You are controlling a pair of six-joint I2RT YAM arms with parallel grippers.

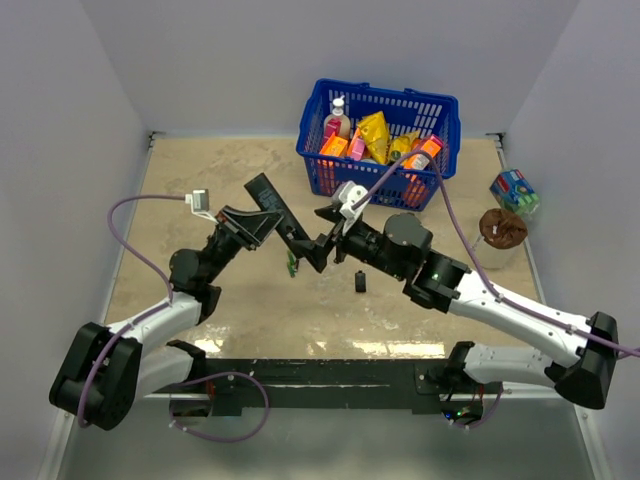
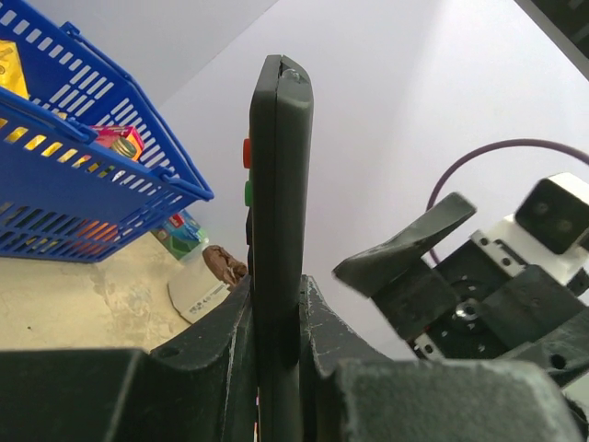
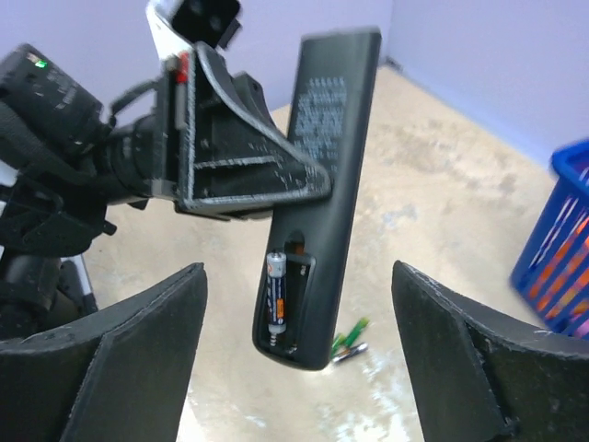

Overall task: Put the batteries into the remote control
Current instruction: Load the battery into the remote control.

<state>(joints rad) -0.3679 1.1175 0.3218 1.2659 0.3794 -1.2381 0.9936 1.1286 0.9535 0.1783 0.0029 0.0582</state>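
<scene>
The remote control (image 3: 322,184) is up in the air over the bench (image 3: 442,203). Its long axis is steeply tilted, with the open compartment end pointing down and toward the right arm. One battery (image 3: 276,299) sits in the left slot, lying along the remote's length. The left tool (image 2: 276,304) is clamped on the remote's mid-body. The right tool (image 3: 296,272) is spread wide just short of the lower end, touching nothing. Three loose batteries (image 3: 348,343) lie on the bench below, a small black piece (image 1: 358,282) sits nearby, and the blue basket (image 1: 380,140) is at the far side.
</scene>
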